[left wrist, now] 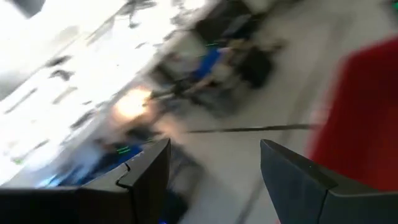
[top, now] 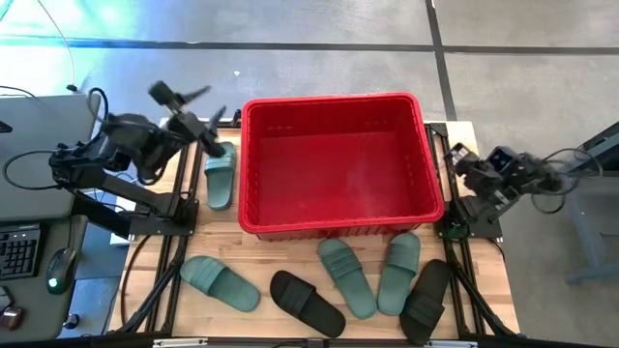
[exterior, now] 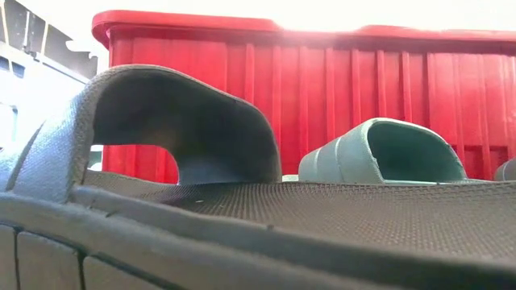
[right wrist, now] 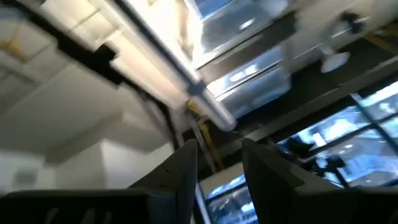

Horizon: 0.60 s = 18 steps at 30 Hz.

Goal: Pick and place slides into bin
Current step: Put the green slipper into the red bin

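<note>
The red bin [top: 338,208] stands mid-table, and nothing shows inside it. One green slide [top: 220,174] lies sole-down beside its left wall. Along the near edge lie several more slides: green [top: 220,283], black [top: 306,303], green [top: 346,276], green [top: 399,273] and black [top: 426,300]. In the low view a black slide's strap [exterior: 161,121] fills the foreground, with a green slide [exterior: 387,153] behind it. My left gripper [top: 184,97] [left wrist: 214,162] is open and raised left of the bin's far corner. My right gripper [top: 453,153] [right wrist: 219,152] is open at the bin's right side, pointing upward.
The wooden table top [top: 290,261] ends just past the near row of slides. A grey side desk with a keyboard [top: 19,249] and a mouse [top: 58,271] sits off the left edge. Cables [top: 29,169] trail from the left arm's base.
</note>
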Motion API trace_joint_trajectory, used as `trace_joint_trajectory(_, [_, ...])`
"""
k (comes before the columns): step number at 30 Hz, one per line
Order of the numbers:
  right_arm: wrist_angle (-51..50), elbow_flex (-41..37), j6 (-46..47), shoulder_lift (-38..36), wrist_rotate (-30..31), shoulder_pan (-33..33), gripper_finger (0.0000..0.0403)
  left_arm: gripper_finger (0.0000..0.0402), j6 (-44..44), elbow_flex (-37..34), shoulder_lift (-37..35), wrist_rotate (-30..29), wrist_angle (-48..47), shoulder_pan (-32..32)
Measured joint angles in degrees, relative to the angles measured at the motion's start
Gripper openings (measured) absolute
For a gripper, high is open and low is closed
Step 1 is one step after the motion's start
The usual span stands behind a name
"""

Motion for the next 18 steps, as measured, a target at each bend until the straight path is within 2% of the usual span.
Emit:
trace_joint_trajectory(2, [-7.46, 8.21, -1.56, 5.08, -3.05, 0.0, 0.0119, 0.023, -11.6, 2.01, 1.22, 4.26, -13.43, 0.04])
trace_joint_trajectory(4, [-17.25, 17.31, -3.15, 10.82, -3.49, 0.0, 0.0119, 0.023, -22.83, 3.67, 3.06, 5.72, -27.93, 0.04])
trace_joint_trajectory(7, [-32.69, 30.16, -5.41, 19.87, -0.38, 0.0, 0.0119, 0.023, -34.42, 4.81, 5.83, 6.2, -49.83, 0.04])
trace_joint_trajectory(9, [-41.54, 37.58, -6.51, 25.59, 2.24, 0.0, 0.0119, 0.023, -40.61, 4.96, 7.4, 8.18, -60.86, 0.09])
trace_joint_trajectory(10, [-44.5, 40.62, -7.08, 28.1, 3.75, 0.0, 0.0119, 0.023, -42.72, 4.91, 8.19, 10.17, -63.86, 0.31])
trace_joint_trajectory(12, [-48.74, 46.22, -7.73, 32.83, 7.99, 0.0, 0.0119, 0.023, -41.84, 3.95, 9.35, 15.58, -62.26, 2.78])
trace_joint_trajectory(14, [-51.15, 50.65, -8.01, 37.08, 12.02, 0.0, 0.0119, 0.023, -40.79, 3.32, 10.0, 23.66, -62.3, 5.54])
trace_joint_trajectory(18, [-52.67, 58.02, -8.97, 43.48, 16.98, -0.02, 0.0119, 0.023, -46.17, 0.99, 13.36, 30.07, -62.72, 12.74])
